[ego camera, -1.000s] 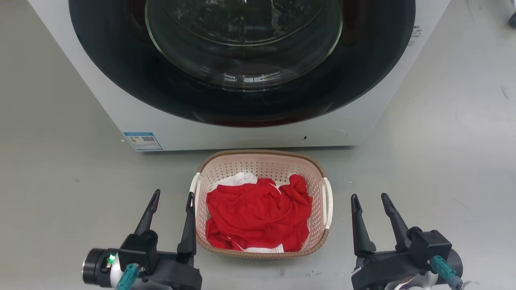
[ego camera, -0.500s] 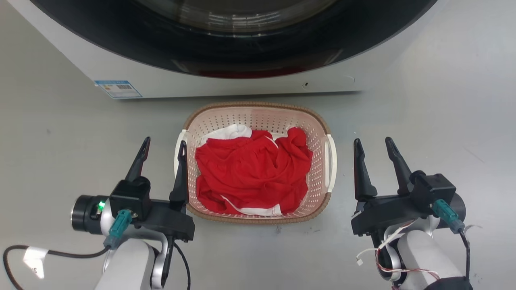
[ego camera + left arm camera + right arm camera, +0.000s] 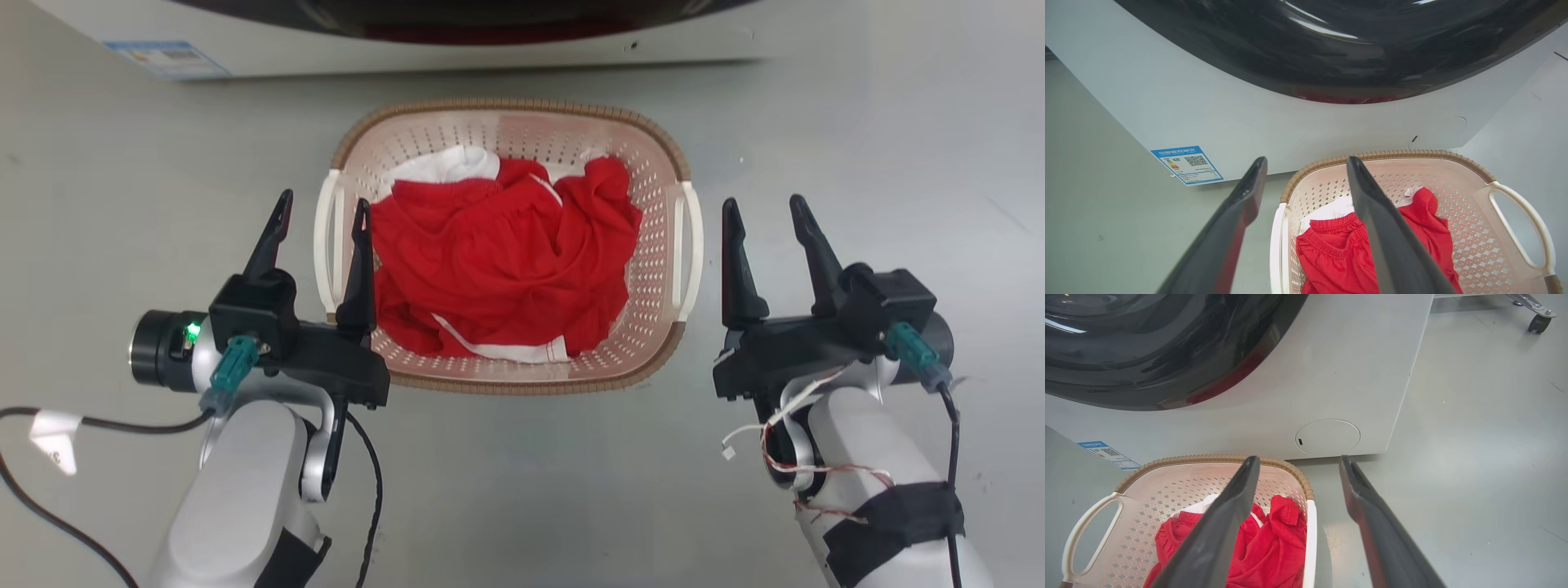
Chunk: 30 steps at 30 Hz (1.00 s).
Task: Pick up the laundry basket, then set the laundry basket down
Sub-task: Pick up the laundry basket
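The laundry basket (image 3: pixel 506 106) stands on the grey floor before the washer, cream-pink with a brown rim, holding red and white clothes (image 3: pixel 506 261). My left gripper (image 3: pixel 321 208) is open, one finger outside the white left handle (image 3: pixel 325 237) and the other over the basket's inside. In the left wrist view that left gripper (image 3: pixel 1306 160) frames the basket (image 3: pixel 1392 154) edge. My right gripper (image 3: pixel 761 202) is open beside the right handle (image 3: pixel 692 245), apart from it. The right wrist view shows the right gripper (image 3: pixel 1299 459) by the basket (image 3: pixel 1208 458).
The white washing machine (image 3: pixel 408 53) with its dark round door (image 3: pixel 1331 41) stands just behind the basket, a blue label (image 3: pixel 167 57) at its lower left. A caster wheel (image 3: pixel 1537 322) stands far off on the floor. Bare grey floor lies on both sides.
The head camera has tilted down and come closer, so the washer slid up the picture. My left gripper's inner finger now lies over the basket's left handle side. Both grippers stay open.
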Motion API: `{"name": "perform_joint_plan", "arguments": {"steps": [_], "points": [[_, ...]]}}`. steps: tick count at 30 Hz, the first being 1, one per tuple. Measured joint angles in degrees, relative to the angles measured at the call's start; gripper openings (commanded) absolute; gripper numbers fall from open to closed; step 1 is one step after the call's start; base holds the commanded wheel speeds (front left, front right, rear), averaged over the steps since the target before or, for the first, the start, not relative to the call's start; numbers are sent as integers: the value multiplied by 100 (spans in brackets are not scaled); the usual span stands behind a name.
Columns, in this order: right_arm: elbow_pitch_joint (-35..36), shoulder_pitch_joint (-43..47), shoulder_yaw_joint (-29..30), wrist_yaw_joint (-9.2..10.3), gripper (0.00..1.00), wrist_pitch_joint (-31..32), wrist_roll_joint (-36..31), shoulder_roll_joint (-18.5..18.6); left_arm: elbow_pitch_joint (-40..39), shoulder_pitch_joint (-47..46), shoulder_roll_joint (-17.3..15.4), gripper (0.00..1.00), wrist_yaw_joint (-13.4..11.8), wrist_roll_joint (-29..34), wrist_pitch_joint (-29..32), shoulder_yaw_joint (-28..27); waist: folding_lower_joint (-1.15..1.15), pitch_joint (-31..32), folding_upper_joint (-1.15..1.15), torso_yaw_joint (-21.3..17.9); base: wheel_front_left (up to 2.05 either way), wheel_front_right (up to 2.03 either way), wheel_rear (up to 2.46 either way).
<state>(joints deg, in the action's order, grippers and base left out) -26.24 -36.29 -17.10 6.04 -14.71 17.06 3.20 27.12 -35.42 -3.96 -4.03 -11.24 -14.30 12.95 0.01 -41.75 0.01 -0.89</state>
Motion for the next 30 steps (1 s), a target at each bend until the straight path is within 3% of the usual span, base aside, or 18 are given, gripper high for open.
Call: {"name": "perform_joint_plan", "arguments": {"steps": [11,30], "points": [[-700,-540,-102,-25,100,0,-2,20,858,-463,38,100,48,-27,0,-76,0,-708,0,20,0,0,0],[-1631,-1199,-490,-57,100,0,211,37,1937,-1144,74,100,101,-279,168,-236,0,-1173,0,87,0,0,0]]}}
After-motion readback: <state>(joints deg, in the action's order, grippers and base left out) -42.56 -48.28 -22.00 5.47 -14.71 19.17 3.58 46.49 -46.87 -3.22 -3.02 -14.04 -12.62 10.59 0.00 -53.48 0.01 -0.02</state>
